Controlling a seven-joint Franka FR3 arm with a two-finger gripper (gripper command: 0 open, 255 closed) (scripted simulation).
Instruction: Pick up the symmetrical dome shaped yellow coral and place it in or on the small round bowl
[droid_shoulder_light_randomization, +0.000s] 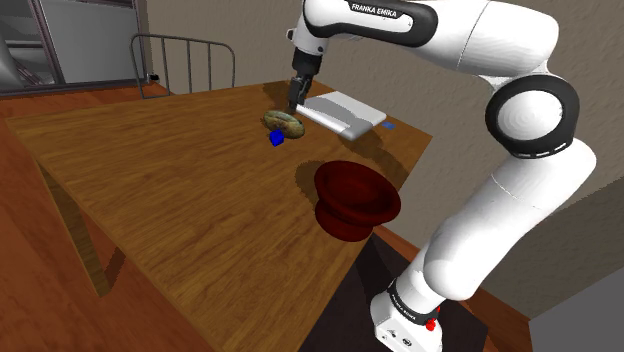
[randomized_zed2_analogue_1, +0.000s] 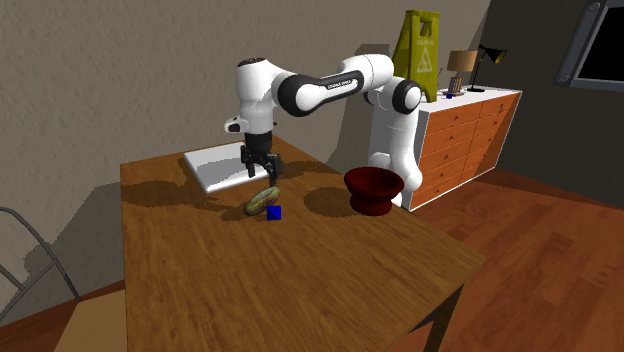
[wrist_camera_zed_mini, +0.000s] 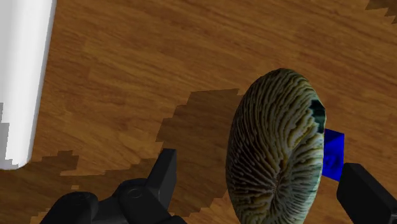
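Sitting beside coral (wrist_camera_zed_mini: 277, 153), blue cube (wrist_camera_zed_mini: 333, 153), white board (wrist_camera_zed_mini: 22, 76)

- Pretty dim overall, the walls (randomized_zed2_analogue_1: 100, 80) look murky.
- Light comes from above: the arm (randomized_zed2_analogue_1: 320, 88) drops soft dark shadows on the table (randomized_zed2_analogue_1: 300, 270).
- Up close in the wrist view, shadow edges look blocky and stair-stepped.

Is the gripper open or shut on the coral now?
Open. In the wrist view the gripper has its fingers apart, one each side of the coral, with table showing between one finger and it.
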